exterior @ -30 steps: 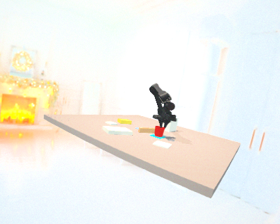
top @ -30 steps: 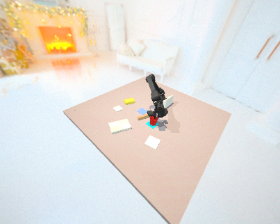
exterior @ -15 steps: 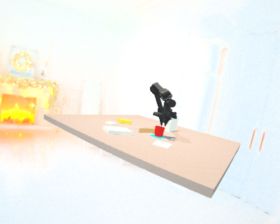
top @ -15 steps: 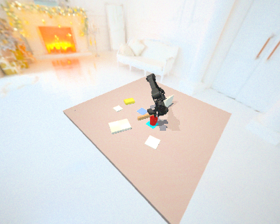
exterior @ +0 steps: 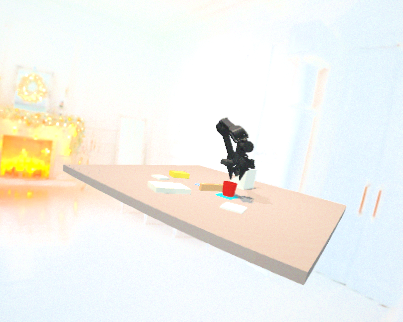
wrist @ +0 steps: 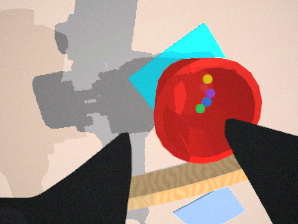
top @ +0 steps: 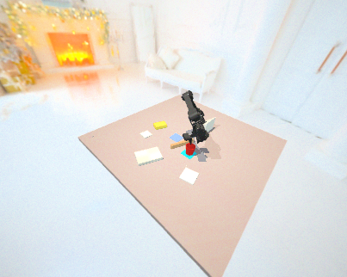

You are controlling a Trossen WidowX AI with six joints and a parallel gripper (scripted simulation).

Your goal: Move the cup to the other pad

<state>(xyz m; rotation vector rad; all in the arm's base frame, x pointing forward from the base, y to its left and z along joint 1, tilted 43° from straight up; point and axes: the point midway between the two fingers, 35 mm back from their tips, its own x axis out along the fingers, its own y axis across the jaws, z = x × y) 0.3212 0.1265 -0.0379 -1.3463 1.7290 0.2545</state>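
1. A red cup (wrist: 208, 111) stands upright on a cyan pad (wrist: 174, 63) near the middle of a tan bench (top: 230, 189). The cup covers most of the pad; two corners of cyan show beyond its rim.
2. The cup is a plain, glossy red tumbler with a round open mouth, slightly wider at the rim than at the base in the exterior view (exterior: 229, 188).
3. Inside the cup lie small marbles (wrist: 206, 92) in a short line: one yellow, one purple, one blue, one green. All are inside the cup.
4. The gripper (wrist: 178, 143) is spread apart and holds nothing. Its two black fingers frame the wrist view, one to the left of the cup with bench showing between them, the other overlapping the cup's lower right edge; whether that one touches the cup I cannot tell.
5. The black arm (top: 195, 115) rises just behind the cup and bends over it.
6. Beside the cup lie a tan wooden bar (wrist: 180, 183) and a pale blue pad (wrist: 209, 211).
7. Farther off are a yellow block, a cream slab (top: 148, 156) and a white square (top: 188, 175).
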